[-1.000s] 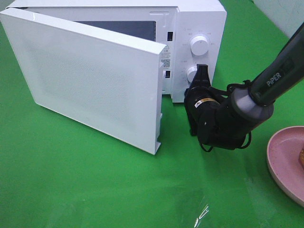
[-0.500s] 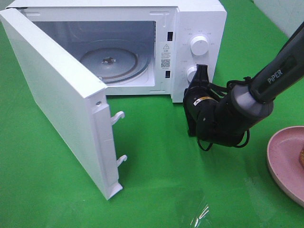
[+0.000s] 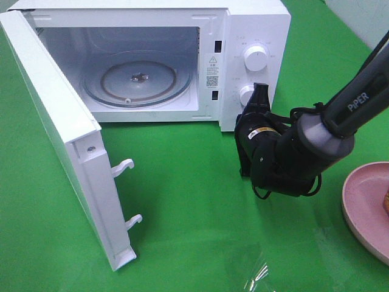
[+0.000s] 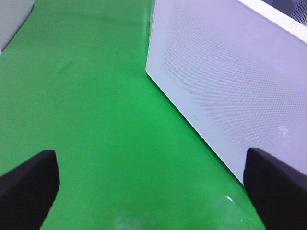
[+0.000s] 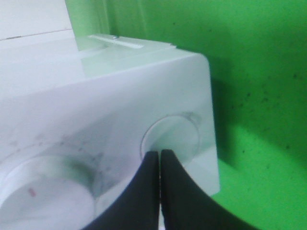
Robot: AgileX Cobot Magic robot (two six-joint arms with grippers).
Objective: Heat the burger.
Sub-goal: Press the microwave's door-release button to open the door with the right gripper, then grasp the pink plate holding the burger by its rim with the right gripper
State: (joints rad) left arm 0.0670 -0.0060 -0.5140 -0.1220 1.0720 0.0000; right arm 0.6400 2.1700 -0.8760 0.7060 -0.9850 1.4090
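Exterior high view: a white box-shaped microwave oven (image 3: 255,24) stands at the far left corner of the green-clothed table (image 3: 194,243), its white perforated door (image 3: 55,128) wide open, showing a round glass turntable (image 3: 138,82). The right gripper (image 3: 259,91) — black jaws clenched tip to tip — points at the oven's lower round white knob (image 3: 246,96). The left gripper (image 4: 152,189) hangs released over bare cloth beside the door. Only a brown sliver of the burger (image 3: 386,201) shows, on the round pink plate (image 3: 358,207) at the table's right edge.

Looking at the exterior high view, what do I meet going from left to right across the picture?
open microwave door → glass turntable inside the oven → right gripper, shut, at the control panel → pink plate at the right edge
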